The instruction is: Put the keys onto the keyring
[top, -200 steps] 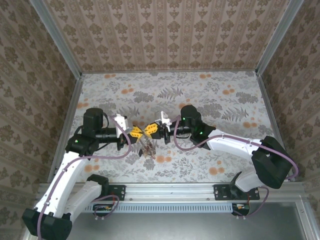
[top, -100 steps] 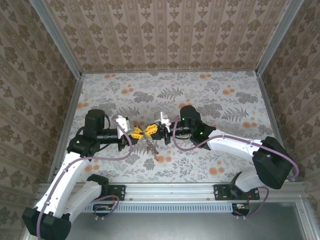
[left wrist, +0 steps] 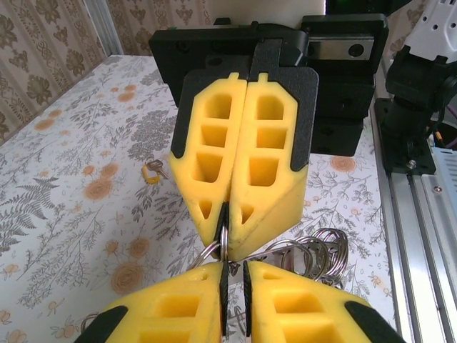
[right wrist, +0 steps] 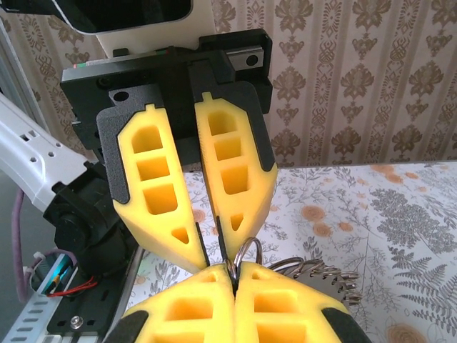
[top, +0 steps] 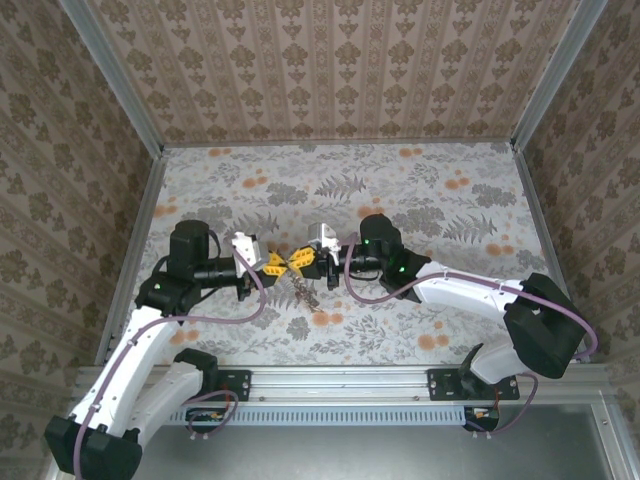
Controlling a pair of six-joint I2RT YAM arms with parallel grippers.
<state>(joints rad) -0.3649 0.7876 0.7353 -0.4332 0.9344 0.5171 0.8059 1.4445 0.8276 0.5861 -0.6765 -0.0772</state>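
Floral table (top: 420, 190), papered walls (top: 330, 70). Left gripper (top: 268, 263): jaws a sliver apart; cannot tell if they nip anything. One yellow-tagged key (left wrist: 151, 171) lies loose on the table. Mid-air at the meeting tips: thin ring, taken as the keyring (right wrist: 245, 251), keys (right wrist: 318, 275) dangling beside it. Right gripper (top: 303, 260): pressed together on that ring. Step judged: threading. Next: close the left gripper on the ring, then open the right, steadily.

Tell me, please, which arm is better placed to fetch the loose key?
Probably right: the key lies beside the right gripper, farther from the left gripper; both are at the keyring.
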